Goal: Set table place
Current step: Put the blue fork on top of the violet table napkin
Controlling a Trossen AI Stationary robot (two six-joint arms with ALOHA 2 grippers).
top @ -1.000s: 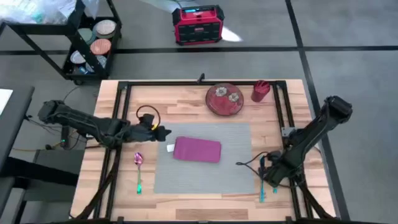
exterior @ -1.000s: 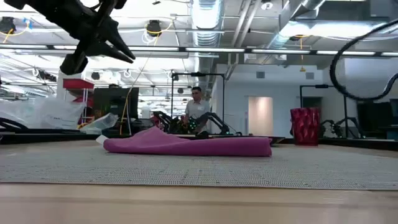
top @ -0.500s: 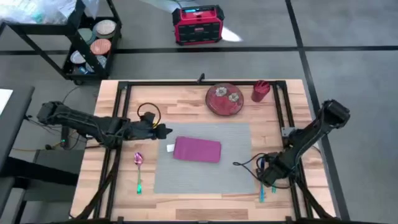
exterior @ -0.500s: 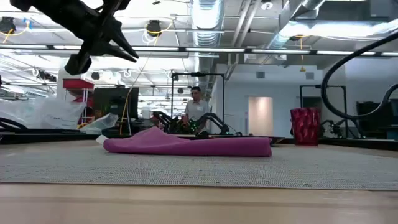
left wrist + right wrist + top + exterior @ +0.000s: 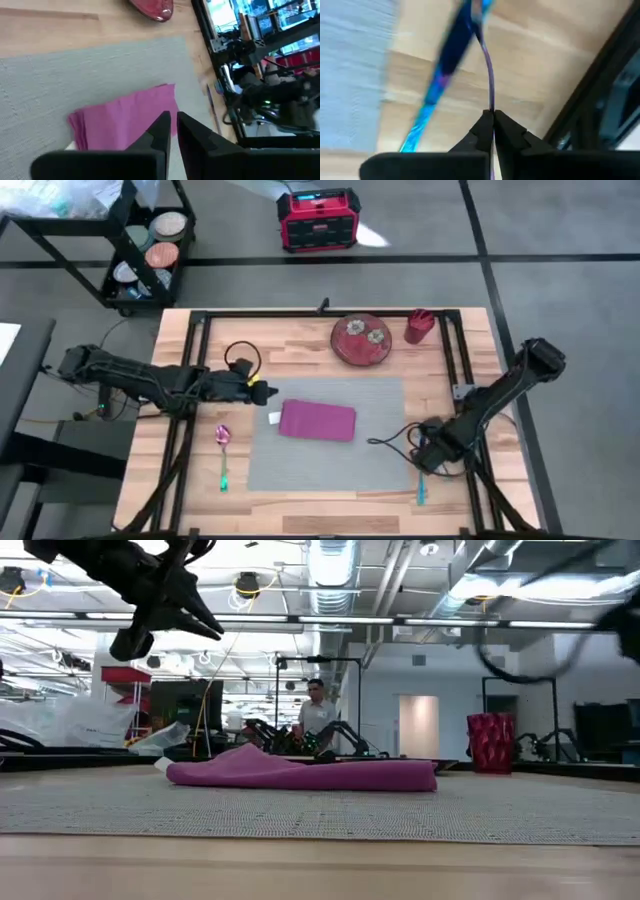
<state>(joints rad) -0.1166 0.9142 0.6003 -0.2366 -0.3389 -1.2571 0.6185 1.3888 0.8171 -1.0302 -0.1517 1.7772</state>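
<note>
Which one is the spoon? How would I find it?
Find the big grey mat in the middle of the table. The spoon lies on bare wood just off the mat's left edge. It alone has a pink bowl and a green handle.

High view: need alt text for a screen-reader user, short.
Top-down view of a light-wood table with a grey rectangular placemat at its centre and a folded magenta cloth napkin on it. The left gripper hangs by the placemat's left edge, the right gripper by its right edge over a blue utensil.
</note>
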